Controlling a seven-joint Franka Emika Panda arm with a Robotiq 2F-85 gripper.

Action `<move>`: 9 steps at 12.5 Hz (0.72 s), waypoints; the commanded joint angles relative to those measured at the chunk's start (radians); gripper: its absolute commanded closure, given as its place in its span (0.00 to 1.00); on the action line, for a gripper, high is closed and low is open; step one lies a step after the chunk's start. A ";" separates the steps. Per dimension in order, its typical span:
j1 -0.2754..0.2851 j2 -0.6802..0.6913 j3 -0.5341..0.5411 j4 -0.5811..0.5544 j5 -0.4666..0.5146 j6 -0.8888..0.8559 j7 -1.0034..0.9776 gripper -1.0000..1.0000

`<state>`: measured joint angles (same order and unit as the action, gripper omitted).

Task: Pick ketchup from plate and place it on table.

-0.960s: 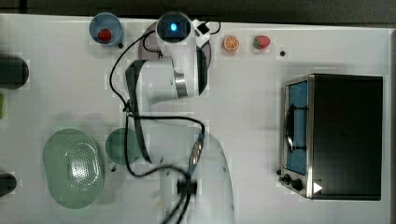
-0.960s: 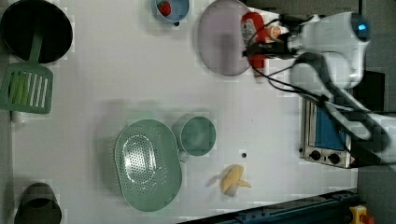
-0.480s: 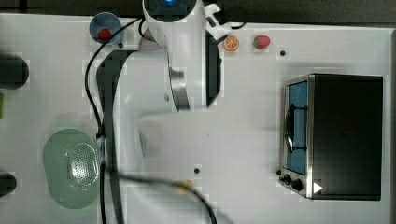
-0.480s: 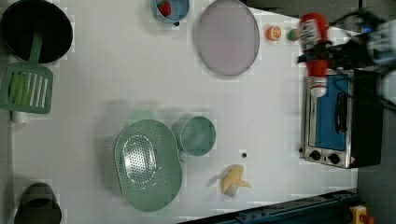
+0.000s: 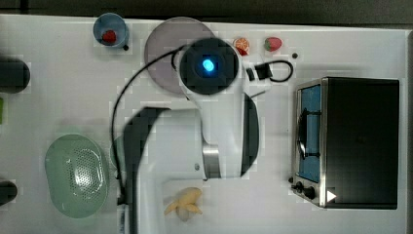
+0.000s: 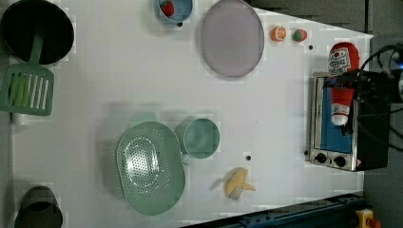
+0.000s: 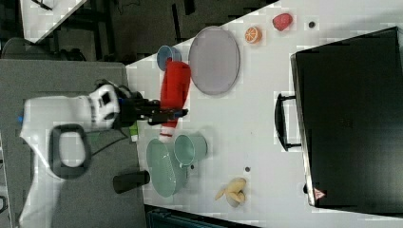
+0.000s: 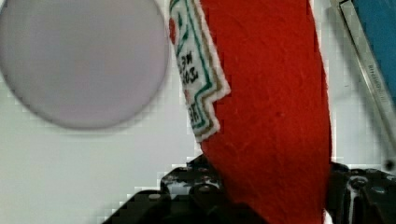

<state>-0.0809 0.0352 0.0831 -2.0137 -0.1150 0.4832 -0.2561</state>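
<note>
Black gripper (image 7: 167, 113) clenched on soft red ketchup bottle (image 7: 174, 90), lifted clear of round greyish-pink plate (image 7: 214, 53), white table (image 7: 259, 128) below

Red ketchup (image 6: 340, 76) with a white label, greyish-pink plate (image 6: 232, 37), white desk (image 6: 119, 71) with dark dots, green perforated dish (image 6: 150, 167).

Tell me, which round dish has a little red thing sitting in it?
The small blue bowl does: a small red thing sits inside it. The big greyish-pink plate is bare, and nothing shows in the green mug.
</note>
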 commanded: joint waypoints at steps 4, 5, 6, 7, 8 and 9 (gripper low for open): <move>-0.025 0.053 -0.032 -0.269 0.087 0.267 0.066 0.40; -0.025 0.069 -0.034 -0.303 0.095 0.335 0.066 0.40; -0.025 0.088 -0.035 -0.333 0.095 0.397 0.067 0.40; -0.025 0.109 -0.037 -0.359 0.095 0.449 0.067 0.40; -0.025 0.131 -0.037 -0.379 0.095 0.488 0.067 0.40; -0.025 0.151 -0.038 -0.396 0.095 0.511 0.067 0.36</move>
<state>-0.1116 0.2151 0.0434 -2.4121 -0.0439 0.9731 -0.2313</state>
